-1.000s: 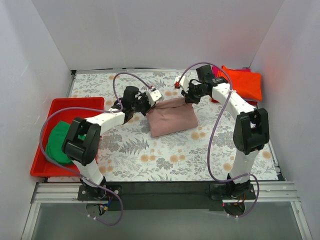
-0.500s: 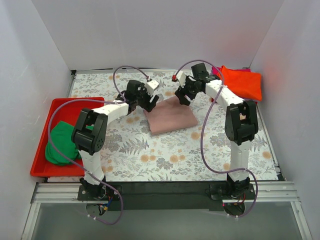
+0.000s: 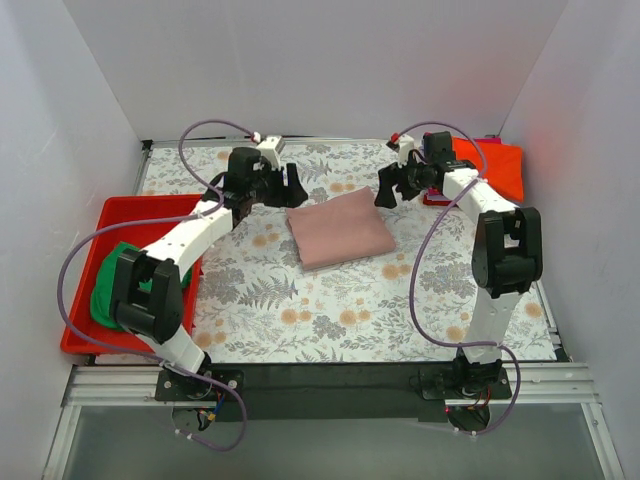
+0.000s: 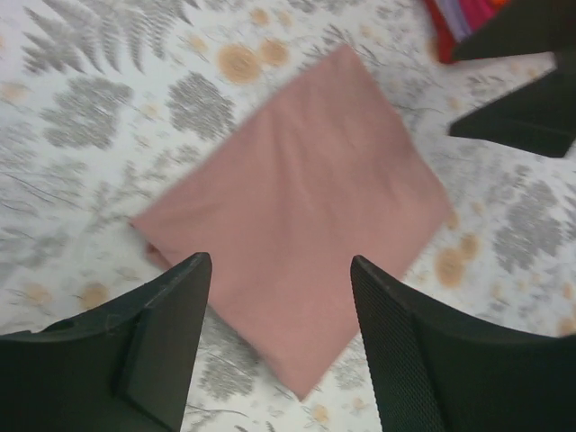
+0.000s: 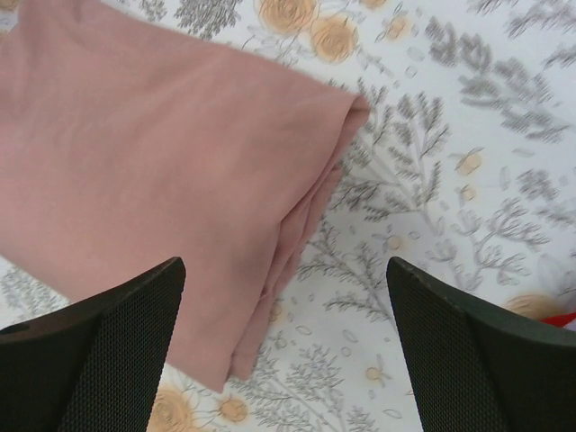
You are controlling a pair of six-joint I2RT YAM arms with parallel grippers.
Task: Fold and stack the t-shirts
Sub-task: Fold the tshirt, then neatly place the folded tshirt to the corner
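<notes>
Your floral-printed tabletop [image 3: 330,320] takes up most of the top view. The red plastic tray [image 3: 150,205] sits at its left edge.

The dusty-pink t-shirt [image 3: 338,228] lies folded into a flat rectangle near the middle of the tabletop, slightly toward the far side. It rests turned at an angle and touches neither arm. In your right wrist view its stacked fold edges [image 5: 297,225] show along the side facing the right arm.

The folded orange t-shirt [image 3: 497,165] sits in the far right corner, well apart from the pink one. A magenta t-shirt [image 4: 470,13] shows only as a thin edge at the top of the left wrist view. The green t-shirt [image 3: 105,290] lies bunched in the tray, partly hidden behind your left arm's elbow.

Your left gripper [image 3: 290,185] hangs just beside the pink shirt's far left corner. Its jaws are parted with only open air between them, and the shirt lies below on the tabletop.

Your right gripper [image 3: 385,190] hangs by the far right corner. Its jaws are spread wider than the left ones and grasp nothing.
</notes>
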